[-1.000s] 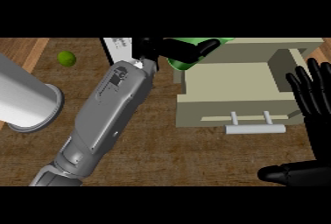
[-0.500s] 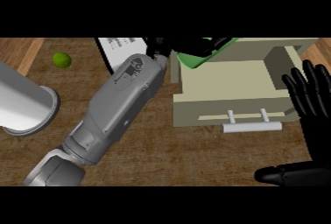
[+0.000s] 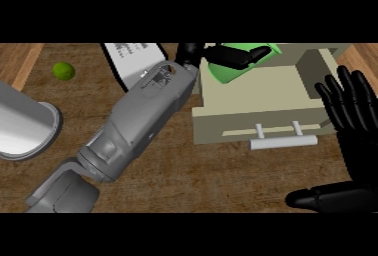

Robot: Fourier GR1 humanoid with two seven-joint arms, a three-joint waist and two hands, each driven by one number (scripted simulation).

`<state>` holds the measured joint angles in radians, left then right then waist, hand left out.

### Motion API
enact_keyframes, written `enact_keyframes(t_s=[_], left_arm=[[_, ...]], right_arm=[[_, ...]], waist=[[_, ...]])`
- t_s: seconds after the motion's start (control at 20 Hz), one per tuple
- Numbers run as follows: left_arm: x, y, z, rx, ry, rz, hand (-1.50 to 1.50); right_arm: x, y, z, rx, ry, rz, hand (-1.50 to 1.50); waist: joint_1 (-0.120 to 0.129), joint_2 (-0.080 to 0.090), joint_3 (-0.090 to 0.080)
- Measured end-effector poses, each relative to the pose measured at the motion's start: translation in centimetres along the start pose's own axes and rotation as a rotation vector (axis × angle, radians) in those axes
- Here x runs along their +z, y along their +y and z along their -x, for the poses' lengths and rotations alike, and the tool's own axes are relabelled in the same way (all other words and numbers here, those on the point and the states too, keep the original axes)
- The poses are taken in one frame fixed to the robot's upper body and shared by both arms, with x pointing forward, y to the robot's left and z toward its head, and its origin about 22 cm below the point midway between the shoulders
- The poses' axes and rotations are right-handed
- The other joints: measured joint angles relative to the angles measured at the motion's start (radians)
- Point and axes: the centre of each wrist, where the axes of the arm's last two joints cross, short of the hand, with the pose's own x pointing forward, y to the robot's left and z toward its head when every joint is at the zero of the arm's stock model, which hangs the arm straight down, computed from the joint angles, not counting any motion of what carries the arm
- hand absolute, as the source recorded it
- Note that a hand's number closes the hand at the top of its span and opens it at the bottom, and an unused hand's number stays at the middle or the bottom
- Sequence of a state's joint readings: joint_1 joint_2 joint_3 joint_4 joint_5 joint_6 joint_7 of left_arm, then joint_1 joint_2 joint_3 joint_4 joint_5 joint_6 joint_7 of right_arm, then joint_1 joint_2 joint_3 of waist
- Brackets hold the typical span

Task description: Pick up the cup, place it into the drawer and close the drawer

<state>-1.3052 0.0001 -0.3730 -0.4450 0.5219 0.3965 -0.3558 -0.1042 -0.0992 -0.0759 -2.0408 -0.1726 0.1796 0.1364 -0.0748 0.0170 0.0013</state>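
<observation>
My left hand is curled round a green cup and holds it over the back left corner of the open beige drawer. The hand's fingers hide much of the cup. The drawer stands pulled out, with its pale bar handle at the front. My right hand rests open at the view's right edge, fingers up, beside the drawer's right side.
A lime lies at the far left of the wooden counter. A grey metal cylinder stands at the left edge. A white sheet with a dark rim lies under my left forearm.
My left arm has carried the green cup to the right and farther over the drawer. The right hand has stayed where it was.
</observation>
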Motion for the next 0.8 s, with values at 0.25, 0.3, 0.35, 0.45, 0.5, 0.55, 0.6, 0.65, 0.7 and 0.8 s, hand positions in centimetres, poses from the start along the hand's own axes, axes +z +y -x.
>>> enact_keyframes(t_s=[0.25, 0.3, 0.35, 0.45, 0.5, 0.55, 0.6, 0.65, 0.7, 0.8], left_arm=[[0.3, -0.4, 0.6, -0.078, 0.032, 0.01, 1.5], [0.4, -0.5, 0.8, -0.096, 0.034, 0.015, -1.5], [0.4, -0.6, 0.7, -0.116, 0.038, 0.014, -1.5], [0.6, -0.8, 1.0, -0.15, 0.046, 0.019, -1.5], [0.7, -0.8, 1.1, -0.16, 0.049, 0.016, -1.5], [0.7, -1.0, 1.1, -0.164, 0.051, 0.011, -1.5], [0.9, -1.0, 1.3, -0.163, 0.05, 0.008, -1.5], [0.8, -1.0, 1.2, -0.155, 0.051, 0.009, -1.5], [0.9, -1.1, 1.3, -0.145, 0.047, 0.009, -1.5], [1.0, -1.3, 1.2, -0.109, 0.035, 0.006, -1.5]], right_arm=[[-0.6, 0.4, 0.1, -0.011, -0.01, -0.021, -1.5], [-0.8, 0.4, 0.2, -0.013, -0.011, -0.024, -1.5], [-0.6, 0.1, 0.3, -0.014, -0.012, -0.027, -1.5], [-0.4, 0.2, 0.5, -0.02, -0.011, -0.024, -1.5], [-0.6, 0.3, 0.5, -0.021, -0.015, -0.029, -1.5], [-0.8, 0.6, 0.4, -0.028, -0.019, -0.035, -1.5], [-0.9, 0.5, 0.4, -0.031, -0.023, -0.036, -1.5], [-0.7, 0.6, 0.4, -0.036, -0.025, -0.037, -1.5], [-0.8, 0.6, 0.3, -0.039, -0.029, -0.036, -1.5], [-0.6, 0.5, 0.2, -0.053, -0.033, -0.039, -1.5]], waist=[[-0.021, 0.005, 0.001], [-0.025, 0.006, 0.001], [-0.027, 0.006, 0.001], [-0.029, 0.005, 0.001], [-0.03, 0.006, 0.001], [-0.034, 0.007, 0.001], [-0.037, 0.008, 0.001], [-0.038, 0.009, 0.001], [-0.038, 0.009, 0.001], [-0.04, 0.009, 0.0]])
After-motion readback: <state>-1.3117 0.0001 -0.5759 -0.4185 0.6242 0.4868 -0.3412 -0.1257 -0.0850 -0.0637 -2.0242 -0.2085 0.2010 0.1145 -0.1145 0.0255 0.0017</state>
